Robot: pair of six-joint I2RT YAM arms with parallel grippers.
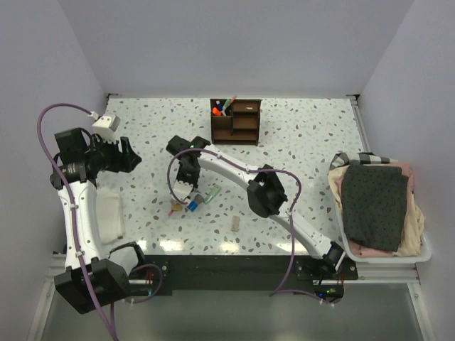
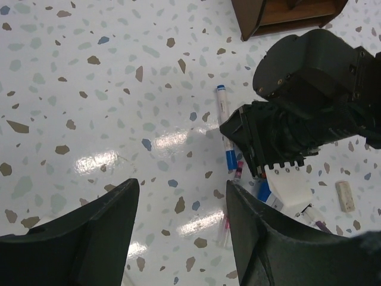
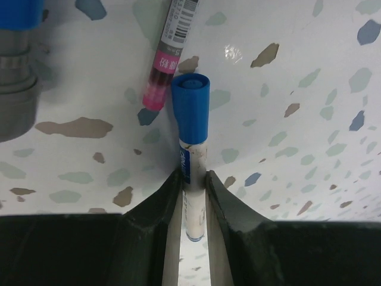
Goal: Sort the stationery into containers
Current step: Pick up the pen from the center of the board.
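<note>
Right hand pinches blue-capped pen, well short of box; I soon open the grip again, pen still down at the table. Left hand wide.

- A white bench speckled with grey, brown and blue terrazzo flecks fills the middle of the top view.
- A plain, pale lavender-grey back wall rises at its far edge.
- A left wall and a right wall of the same colour close in the sides.
- A black strip runs along the near edge.
- Soft glare patches lie on the glossy top.
</note>
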